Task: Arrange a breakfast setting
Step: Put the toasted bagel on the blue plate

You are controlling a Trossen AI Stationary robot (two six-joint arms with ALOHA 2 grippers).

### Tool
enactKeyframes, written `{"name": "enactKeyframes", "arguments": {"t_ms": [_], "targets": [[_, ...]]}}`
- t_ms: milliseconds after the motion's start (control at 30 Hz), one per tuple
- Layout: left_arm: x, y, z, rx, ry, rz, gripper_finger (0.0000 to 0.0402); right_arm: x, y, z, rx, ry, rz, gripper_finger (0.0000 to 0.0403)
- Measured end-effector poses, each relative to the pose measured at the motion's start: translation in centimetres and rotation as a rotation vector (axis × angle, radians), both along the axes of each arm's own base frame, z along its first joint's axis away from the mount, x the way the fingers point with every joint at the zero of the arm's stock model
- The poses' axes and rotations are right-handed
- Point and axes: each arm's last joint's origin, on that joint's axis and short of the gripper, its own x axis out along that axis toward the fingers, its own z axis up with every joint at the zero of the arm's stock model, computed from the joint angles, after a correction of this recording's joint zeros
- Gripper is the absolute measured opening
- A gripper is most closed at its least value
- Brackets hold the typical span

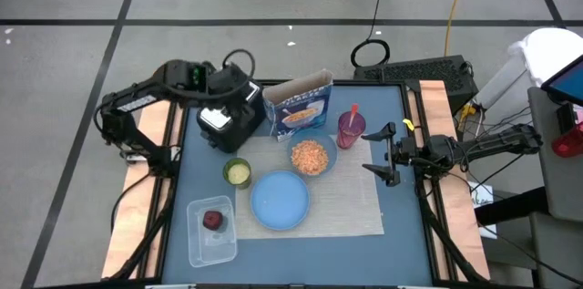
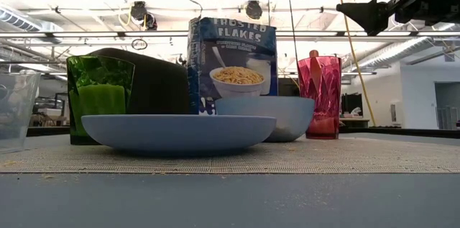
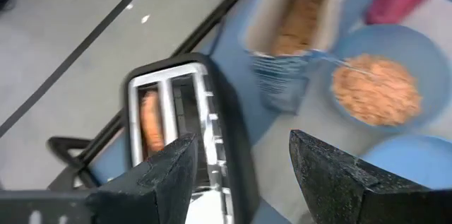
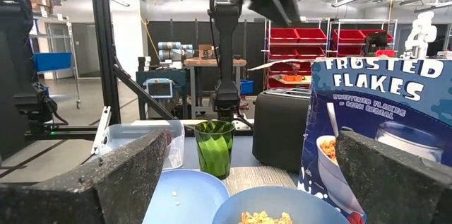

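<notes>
Already laid on the placemat (image 1: 364, 221) are the plate (image 1: 279, 201), cereal-filled bowl (image 1: 312, 157) and cup (image 1: 351, 129), box (image 1: 301, 107) just behind. Left jaws (image 3: 240, 164) hover half open above the toaster (image 1: 230, 118), likely after toast; right jaws (image 1: 386, 154), wide open, wait beside the cup.

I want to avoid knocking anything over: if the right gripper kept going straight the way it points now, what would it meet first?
Probably the purple cup. The right gripper, open, points across the table toward it, with the blue bowl just beyond. It hangs above the table, so it might pass over both; height is unclear.
</notes>
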Motion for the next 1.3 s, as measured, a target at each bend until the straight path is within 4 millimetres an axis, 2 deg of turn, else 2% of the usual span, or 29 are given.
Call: {"name": "enactKeyframes", "arguments": {"t_ms": [233, 400, 500, 700, 933, 1100, 1300], "targets": [[-1.3, 4.4, 0.0, 0.011, 0.02, 0.148, 0.023, 0.0, 0.0, 0.0, 0.0, 0.0, 0.0, 0.0396], [-2.2, 6.7, -0.3, 0.006, 0.025, 0.243, 0.023, 0.0, 0.0, 0.0, 0.0, 0.0, 0.0, 0.0396], [-2.1, 7.7, -1.6, -0.037, 0.05, 0.263, 0.023, 0.0, 0.0, 0.0, 0.0, 0.001, 0.0, 0.0396], [-1.6, 9.2, -6.0, -0.091, 0.167, 0.256, 0.023, 0.0, 0.0, 0.0, 0.0, 0.0, 0.0, 0.0396], [-1.2, 10.7, -10.3, -0.142, 0.186, 0.25, 0.023, 0.0, 0.0, 0.0, 0.0, 0.0, 0.0, 0.0396], [-1.2, 11.6, -11.5, -0.137, 0.17, 0.269, 0.023, 0.0, 0.0, 0.0, 0.0, 0.001, -0.001, 0.0396], [-1.6, 12.4, -11.5, -0.131, 0.145, 0.306, 0.023, 0.0, 0.0, 0.0, 0.0, 0.001, 0.0, 0.0396]]}}
